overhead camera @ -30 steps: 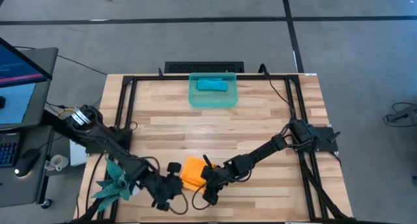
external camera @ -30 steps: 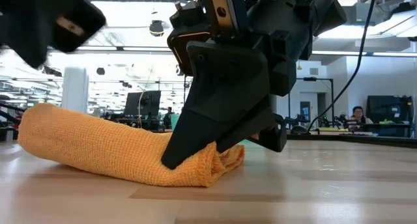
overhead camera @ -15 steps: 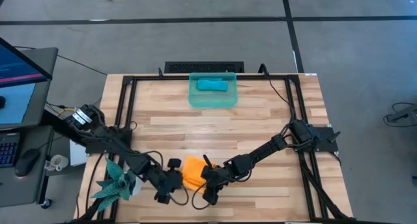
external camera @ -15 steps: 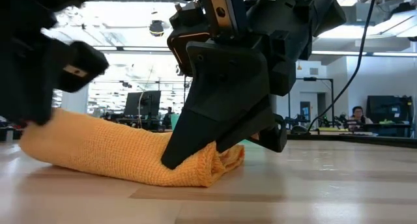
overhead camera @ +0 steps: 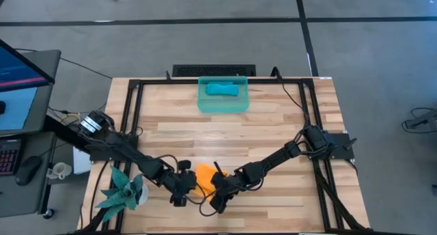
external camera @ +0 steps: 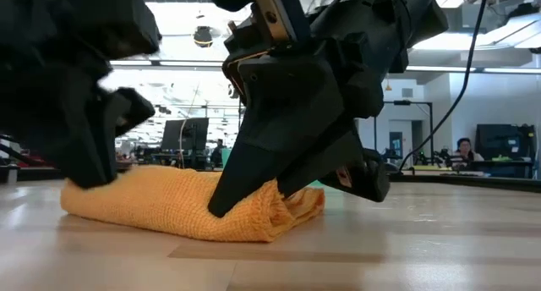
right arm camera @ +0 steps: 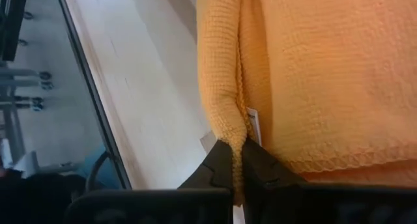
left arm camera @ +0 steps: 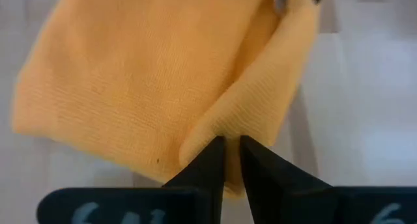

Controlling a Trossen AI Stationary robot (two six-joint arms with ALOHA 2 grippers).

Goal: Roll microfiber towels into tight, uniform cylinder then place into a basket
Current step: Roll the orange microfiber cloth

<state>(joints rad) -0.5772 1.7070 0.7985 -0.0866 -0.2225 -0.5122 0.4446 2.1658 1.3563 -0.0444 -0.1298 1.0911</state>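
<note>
Orange towel (external camera: 190, 208): coarse knit, loose flattened roll. Right gripper (right arm camera: 238, 162) pinches its folded edge; left gripper (left arm camera: 232, 155) nips a fold. Far end hidden behind dark fingers

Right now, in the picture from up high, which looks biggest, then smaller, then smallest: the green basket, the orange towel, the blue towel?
1. The basket looks biggest.
2. The orange towel, though the left gripper and right gripper hide part of it.
3. The blue towel, rolled inside the basket, looks about the same; I can't rank those two.
</note>
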